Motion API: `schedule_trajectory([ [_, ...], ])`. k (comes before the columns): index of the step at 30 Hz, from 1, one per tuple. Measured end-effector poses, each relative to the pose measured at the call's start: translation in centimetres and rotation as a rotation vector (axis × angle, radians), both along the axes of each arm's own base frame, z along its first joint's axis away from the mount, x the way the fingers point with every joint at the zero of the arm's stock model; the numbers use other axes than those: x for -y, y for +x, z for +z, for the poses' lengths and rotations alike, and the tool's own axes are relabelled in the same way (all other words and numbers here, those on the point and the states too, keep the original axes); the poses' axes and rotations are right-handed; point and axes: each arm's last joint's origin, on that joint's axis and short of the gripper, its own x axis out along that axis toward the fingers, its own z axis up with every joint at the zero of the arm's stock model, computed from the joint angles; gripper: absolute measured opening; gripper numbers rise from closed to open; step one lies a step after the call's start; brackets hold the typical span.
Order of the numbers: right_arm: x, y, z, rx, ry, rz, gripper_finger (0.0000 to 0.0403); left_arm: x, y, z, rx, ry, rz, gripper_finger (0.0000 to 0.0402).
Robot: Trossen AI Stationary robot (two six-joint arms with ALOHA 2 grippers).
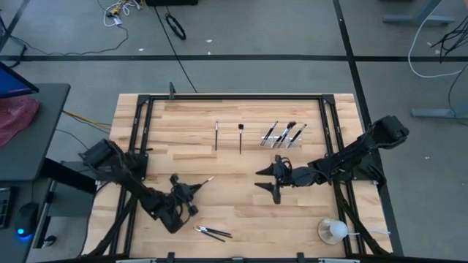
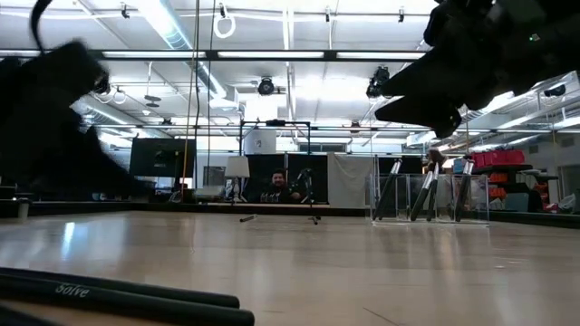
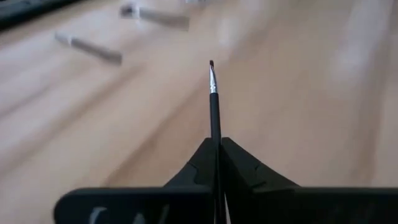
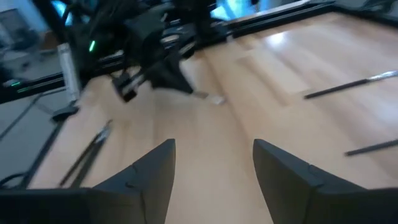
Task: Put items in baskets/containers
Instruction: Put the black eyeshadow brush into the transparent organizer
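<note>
My left gripper [image 1: 191,188] hovers over the table's near left part, shut on a thin dark makeup brush [image 3: 213,99] with a silver ferrule. My right gripper [image 1: 268,182] is open near the table's middle and holds nothing; its fingers [image 4: 149,171] stand wide apart. The clear tray [image 2: 376,195] sits toward the far right, with several brushes [image 1: 282,134] leaning in it. Two brushes [image 1: 217,136] [image 1: 240,137] lie flat on the wood left of the tray. A few more brushes [image 1: 213,233] lie by the near edge. My left gripper pinches the brush by its dark handle [image 3: 216,140] between the two shut fingers [image 3: 245,168], with the fingers lying along it. The brush sticks straight out ahead of the fingertips toward the table's right and far side. Its bristle tip [image 3: 211,64] stands free above the wood.
A round clear cup with a white ball [image 1: 333,231] stands at the near right corner. A black frame [image 1: 234,97] runs along the table's far and side edges. Bare wood lies between the two grippers. A person [image 2: 275,188] sits in the room beyond.
</note>
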Motion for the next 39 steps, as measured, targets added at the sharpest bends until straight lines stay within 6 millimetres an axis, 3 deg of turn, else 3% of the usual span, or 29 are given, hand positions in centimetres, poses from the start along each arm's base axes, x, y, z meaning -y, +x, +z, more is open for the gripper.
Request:
schedule_trajectory([
  [6, -0.8, 0.4, -1.4, -0.026, 0.028, 0.078, 0.0217, -0.9, 3.1, 3.3, 0.077, 0.024, -0.027, 0.0013],
  [11, -1.5, 1.7, -3.3, 0.004, 0.04, 0.081, 0.0217, -1.3, 6.3, 6.3, 0.176, 0.036, -0.207, 0.0012],
  [14, -1.9, 3.0, -3.9, 0.065, 0.03, 0.065, 0.0217, -1.7, 7.6, 8.0, 0.284, 0.047, -0.348, 0.0014],
  [17, -2.6, 4.2, -3.4, 0.205, 0.003, 0.087, 0.0217, -2.1, 8.2, 9.2, 0.368, 0.083, -0.423, 0.0016],
  [21, -3.3, 4.8, -1.5, 0.375, -0.059, 0.093, 0.0217, -2.4, 8.5, 9.9, 0.419, 0.111, -0.464, 0.0014],
  [28, -3.9, 5.5, 0.2, 0.471, -0.103, 0.11, 0.0199, -2.5, 8.6, 10.1, 0.435, 0.11, -0.463, 0.0018],
  [39, -4.2, 6.2, 1.0, 0.489, -0.114, 0.117, 0.0074, -2.4, 8.6, 10.1, 0.436, 0.108, -0.467, 0.0022],
])
